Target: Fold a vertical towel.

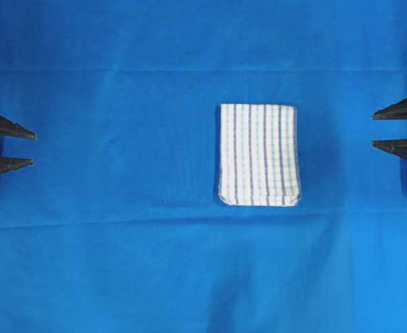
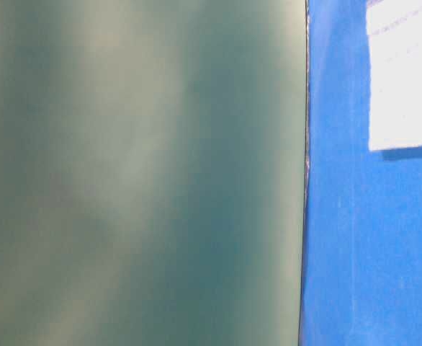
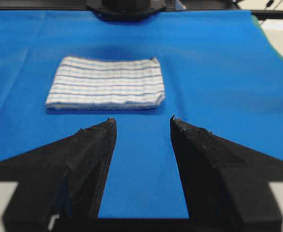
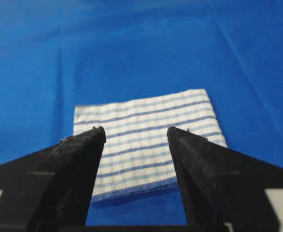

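i'm looking down from overhead and the towel point(image 1: 259, 155) lies flat on the blue cloth point(image 1: 120, 104), a little toward 3 o'clock of the middle. it's a neat rectangle, stripes running 12 to 6, with a rounded doubled edge along its 6 o'clock side and a stitched edge down its 3 o'clock side. nothing is touching it.

my left gripper point(image 1: 28, 148) sits at the 9 o'clock edge of the overhead view, jaws wide apart, nothing between them but blue. it's well apart from the towel. from the left wrist view, the left gripper point(image 3: 140, 122) frames bare blue, and the towel point(image 3: 107, 83) lies ahead of the tips, toward 11 o'clock, layers showing at its near edge.

my right gripper point(image 1: 376, 130) is at the 3 o'clock edge of the overhead view, jaws also wide, holding nothing, near the towel's stitched side but clear of it. in the right wrist view the right gripper point(image 4: 135, 130) has the towel point(image 4: 146, 140) showing through the gap, its blue-stitched near edge at the bottom.

table-level view is mostly a blurred grey-green surface point(image 2: 139, 173); at 3 o'clock i get a strip of the blue cloth point(image 2: 362, 252) and a white patch, the towel point(image 2: 404, 79), at 1 o'clock.
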